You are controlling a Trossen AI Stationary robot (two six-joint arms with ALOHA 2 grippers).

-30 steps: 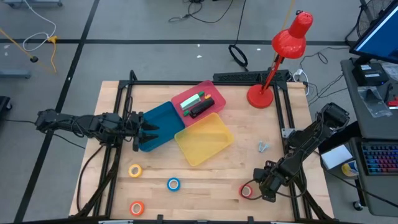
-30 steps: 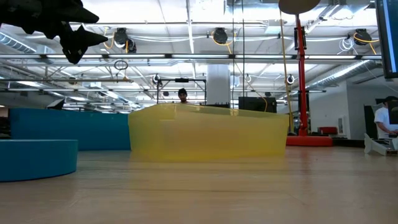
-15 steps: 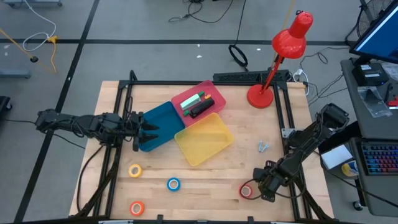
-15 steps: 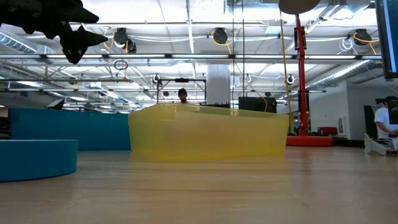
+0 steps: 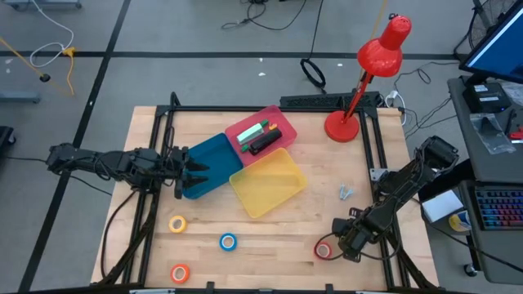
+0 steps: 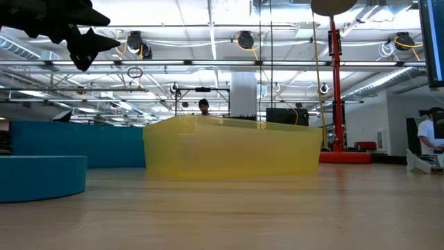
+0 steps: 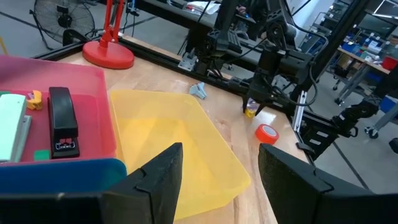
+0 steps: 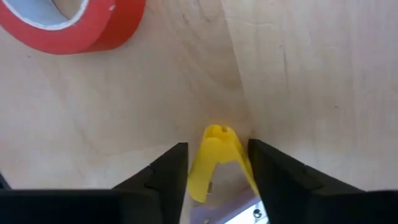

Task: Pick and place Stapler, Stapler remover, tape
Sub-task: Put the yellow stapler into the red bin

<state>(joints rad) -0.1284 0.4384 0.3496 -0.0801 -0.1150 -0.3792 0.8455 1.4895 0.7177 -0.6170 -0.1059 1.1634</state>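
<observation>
The black stapler (image 5: pixel 263 143) lies in the pink bin (image 5: pixel 282 122) beside a green item. My right gripper (image 5: pixel 341 242) is at the table's near right, shut on a small yellow staple remover (image 8: pixel 214 158), next to the red tape roll (image 5: pixel 324 250). The yellow (image 5: pixel 177 224), blue (image 5: pixel 228 241) and orange (image 5: pixel 180 273) tape rolls lie flat on the near left of the table. My left gripper (image 5: pixel 192 171) hovers open above the blue bin (image 5: pixel 208 163), touching nothing. My right gripper pinches the yellow staple remover's rounded end (image 8: pixel 216 134) between its two fingers, coming from above and pointing down. The remover hangs at the fingertips (image 7: pixel 250 111) close to the tabletop; whether it is lifted clear I cannot tell.
The yellow bin (image 5: pixel 268 181) sits mid-table against the blue and pink bins. A small silvery piece (image 5: pixel 346 193) lies right of it. A red desk lamp (image 5: pixel 343 122) stands at the far right corner. Black frame rails (image 5: pixel 376 155) run along the table's sides.
</observation>
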